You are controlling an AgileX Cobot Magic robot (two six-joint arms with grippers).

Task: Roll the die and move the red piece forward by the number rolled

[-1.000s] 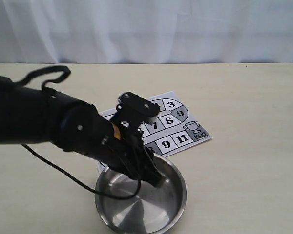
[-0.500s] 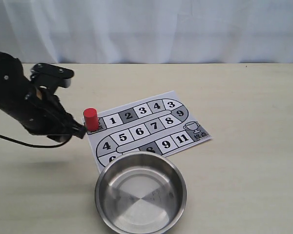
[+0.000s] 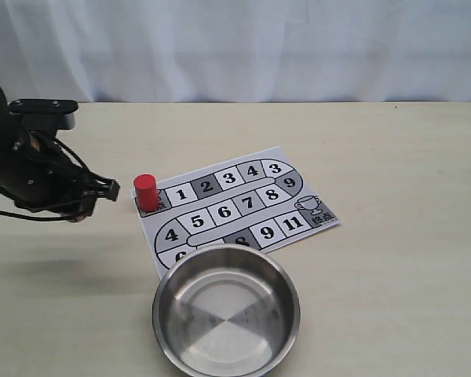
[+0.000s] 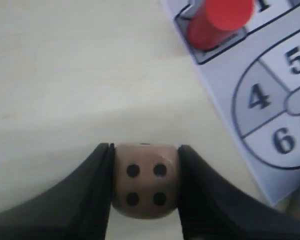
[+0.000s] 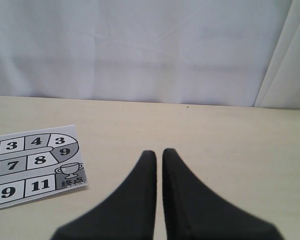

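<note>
The die (image 4: 145,181) sits clamped between the two black fingers of the left hand (image 4: 146,148), one finger pressed to each side of it; the face with four dark pips is turned toward the wrist camera. In the exterior view that left hand (image 3: 108,189) hangs over bare tabletop (image 3: 392,157) just to the left of the board, its tip pointing down at the tabletop; the die itself is too small to make out there.

The red piece (image 3: 145,191) stands upright on the grey square at the left end of the board (image 3: 286,206), right beside square 1; from the left wrist the red piece (image 4: 217,21) shows near the die but apart from it.

The board is a printed sheet with a winding track of numbered squares running up to 11 and a cup drawn on the last square; a steel bowl (image 3: 290,294) rests in front of it, its rim overlapping the board's near edge and hiding part of squares 6 and 8.

The right hand (image 5: 158,156) is out of the exterior view, away from the board; its fingers are drawn together with only a thin slit between them and grip nothing.
</note>
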